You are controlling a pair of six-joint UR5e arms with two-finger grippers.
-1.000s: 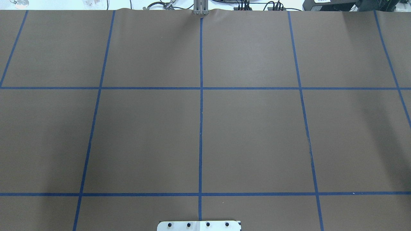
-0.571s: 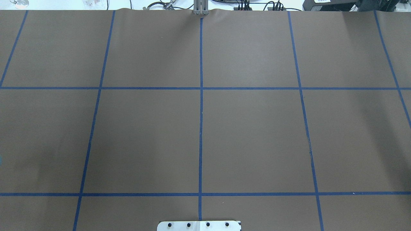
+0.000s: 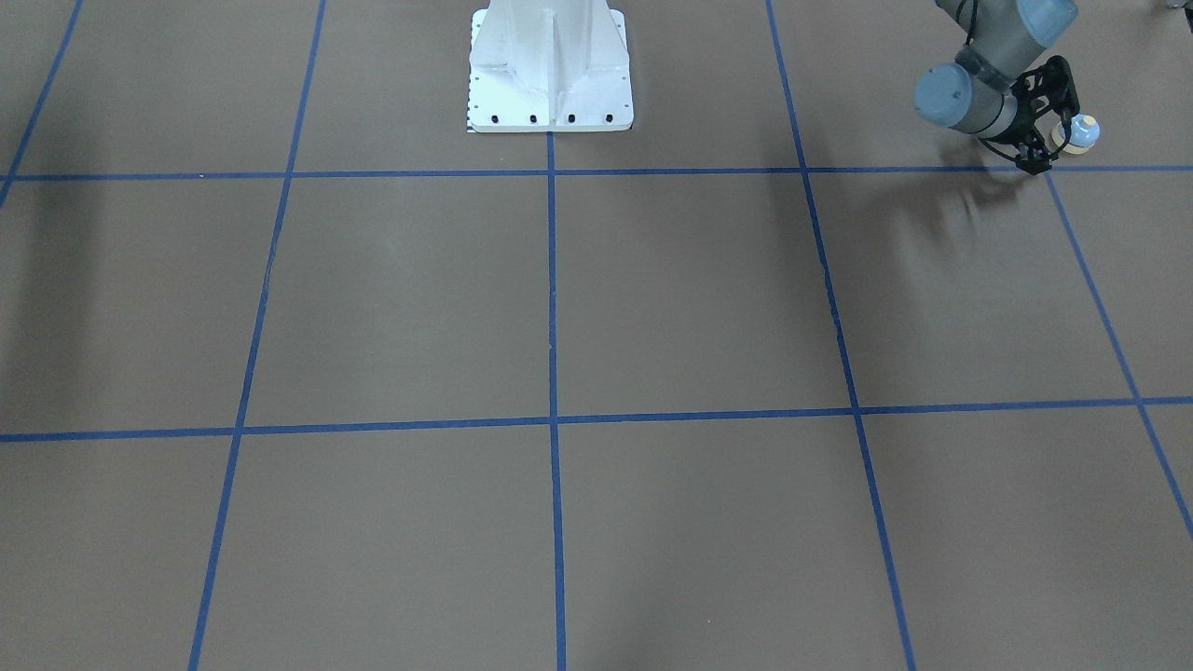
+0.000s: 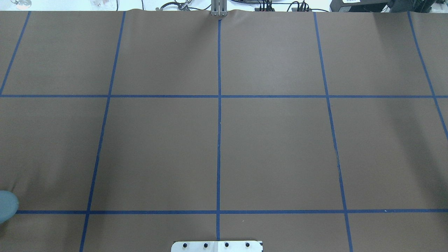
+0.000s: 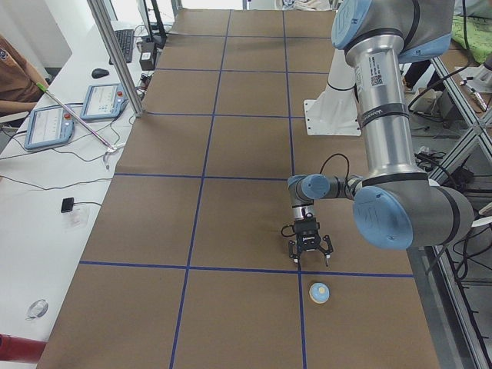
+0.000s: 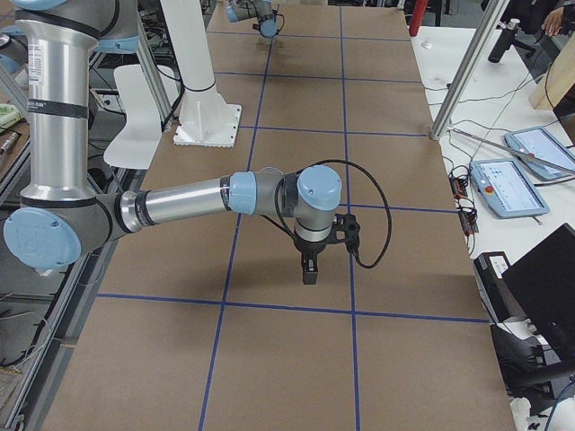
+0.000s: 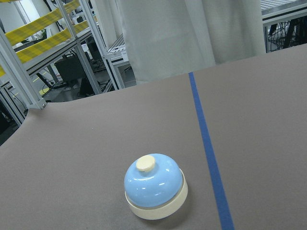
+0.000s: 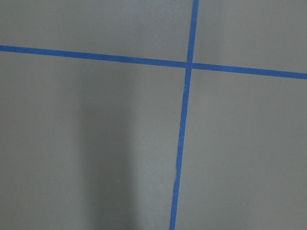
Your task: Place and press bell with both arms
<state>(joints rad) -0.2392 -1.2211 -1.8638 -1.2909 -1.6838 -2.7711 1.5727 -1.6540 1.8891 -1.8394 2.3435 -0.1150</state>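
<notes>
Left arm [image 4: 7,206] has entered overhead, its open hand [image 5: 310,260] near upright light-blue, cream-buttoned bell [image 5: 319,292]

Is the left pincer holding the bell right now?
No, the bell sits alone on the table, apart from the open left pincer beside it.

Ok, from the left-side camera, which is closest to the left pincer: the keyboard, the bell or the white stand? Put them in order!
1. bell, right beside the left pincer.
2. white stand, farther off, at the robot's edge.
3. keyboard, far across on the white desk.
</notes>
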